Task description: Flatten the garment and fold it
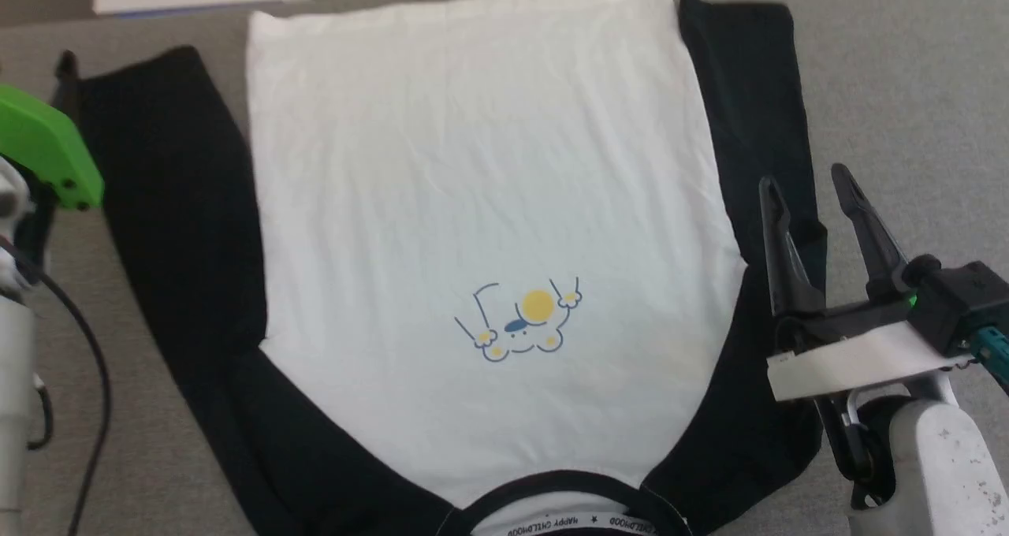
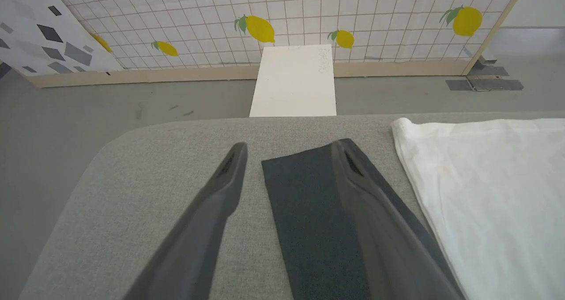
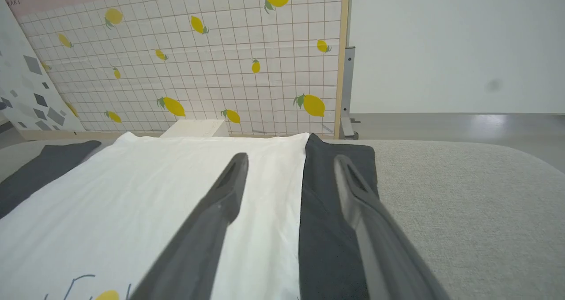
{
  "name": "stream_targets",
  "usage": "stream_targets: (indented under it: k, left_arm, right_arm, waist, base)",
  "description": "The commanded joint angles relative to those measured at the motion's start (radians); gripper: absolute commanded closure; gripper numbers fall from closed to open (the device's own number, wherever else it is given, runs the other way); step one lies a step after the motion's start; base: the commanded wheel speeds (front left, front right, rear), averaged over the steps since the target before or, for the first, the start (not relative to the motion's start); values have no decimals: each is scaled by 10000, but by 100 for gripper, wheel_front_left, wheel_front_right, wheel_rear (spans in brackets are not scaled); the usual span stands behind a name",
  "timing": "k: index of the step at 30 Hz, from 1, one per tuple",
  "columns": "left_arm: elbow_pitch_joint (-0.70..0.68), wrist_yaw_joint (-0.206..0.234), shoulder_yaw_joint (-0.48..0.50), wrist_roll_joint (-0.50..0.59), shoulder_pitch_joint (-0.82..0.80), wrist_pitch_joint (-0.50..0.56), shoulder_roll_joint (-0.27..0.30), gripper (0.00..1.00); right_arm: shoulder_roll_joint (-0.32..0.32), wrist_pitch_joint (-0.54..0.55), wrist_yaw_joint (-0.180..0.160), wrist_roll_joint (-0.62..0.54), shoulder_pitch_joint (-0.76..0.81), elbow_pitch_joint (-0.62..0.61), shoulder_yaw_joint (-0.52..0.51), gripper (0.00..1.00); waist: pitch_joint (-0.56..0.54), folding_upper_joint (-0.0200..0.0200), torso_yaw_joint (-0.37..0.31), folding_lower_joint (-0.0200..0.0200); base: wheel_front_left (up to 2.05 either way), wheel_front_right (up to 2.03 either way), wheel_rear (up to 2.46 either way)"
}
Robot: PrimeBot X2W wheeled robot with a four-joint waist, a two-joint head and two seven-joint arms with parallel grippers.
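Grey fabric-topped desk [image 1: 906, 87] with rounded corners takes up most of the head view. Behind it: grey floor [image 2: 66, 114], lemon-print grid wall panel [image 2: 309, 9], and a white board [image 2: 293, 81] at the desk's far edge.

Garment [image 1: 473, 165] lies spread flat in the middle of the desk, face up, with the neck at the near edge and the hem at the far edge. The white body has only light wrinkles. The black left sleeve [image 1: 173, 205] lies alongside the body on the left, its cuff toward the far side. The black right sleeve [image 1: 749, 110] does the same on the right, and its cuff reaches the level of the hem.

Right hand [image 1: 804, 180] is at the garment's right edge, fingers spread wide, nothing between them. In the right wrist view, the right hand [image 3: 291, 158] has one finger over the white body and the other over the right sleeve. It doesn't touch the cloth.

Left hand [image 2: 291, 145] is also spread wide and holds nothing. One finger is over the left sleeve's cuff end and the other over bare desk. No contact.

A green cover [image 1: 43, 154] on the left arm and a black cable [image 1: 87, 347] show at the head view's left edge.

Black neck trim [image 1: 552, 485] curves along the bottom edge with a lettered white band inside. A small blue-and-yellow cartoon print [image 1: 524, 323] sits on the chest, upside down in the head view.
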Motion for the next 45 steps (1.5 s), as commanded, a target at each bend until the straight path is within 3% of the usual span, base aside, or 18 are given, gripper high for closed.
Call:
stream_targets:
  k: [1, 10, 14, 18, 19, 20, 21, 22, 34, 45]
  left_arm:
    - [163, 65, 104, -137, -301, 405, 131, 0]
    - [510, 1031, 771, -650, -782, 2911, 844, 0]
    - [335, 1421, 1211, -1190, -535, 3562, 726, 0]
    - [133, 1467, 1411, -1682, -193, 4004, 495, 0]
    - [51, 1402, 1444, -1809, -137, 4023, 423, 27]
    - [-72, 1288, 1465, -1932, -79, 3973, 346, 66]
    - [-163, 1208, 1475, -1985, -38, 3872, 300, 95]
    - [-254, 1113, 1475, -2013, 7, 3726, 271, 100]
    - [-198, 735, 2009, -1574, 862, 340, 277, 100]
    - [-790, 598, 2893, -1724, 2588, -989, 639, 100]
  right_arm:
    - [1, -123, -15, 105, -222, 43, 64, 0]
    - [1, -483, -15, 401, -575, 229, 273, 0]
    - [1, -601, -15, 493, -608, 327, 289, 0]
    - [1, -670, -15, 580, -629, 436, 294, 0]
    - [1, -681, -15, 579, -633, 459, 292, 0]
    - [1, -683, -15, 571, -638, 485, 287, 0]
    - [1, -683, -15, 569, -643, 501, 282, 0]
    - [1, -672, -15, 565, -648, 521, 274, 0]
    - [1, -528, -15, 457, -153, 813, 102, 0]
    - [1, -163, -15, 377, 847, 673, -361, 0]
  waist:
    - [1390, 0, -850, -1]
    - [2253, 0, -1235, -1]
    - [2433, 0, -1272, -1]
    - [2472, 0, -1246, -1]
    - [2457, 0, -1228, -1]
    - [2424, 0, -1196, -1]
    - [2380, 0, -1166, -1]
    - [2322, 0, -1139, -1]
    - [616, 0, -603, -1]
    - [-1383, 0, 341, -1]
  base:
    - [0, 0, 0]
    - [0, 0, 0]
    - [0, 0, 0]
    - [0, 0, 0]
    - [0, 0, 0]
    - [0, 0, 0]
    - [0, 0, 0]
    - [0, 0, 0]
    - [0, 0, 0]
    - [0, 0, 0]
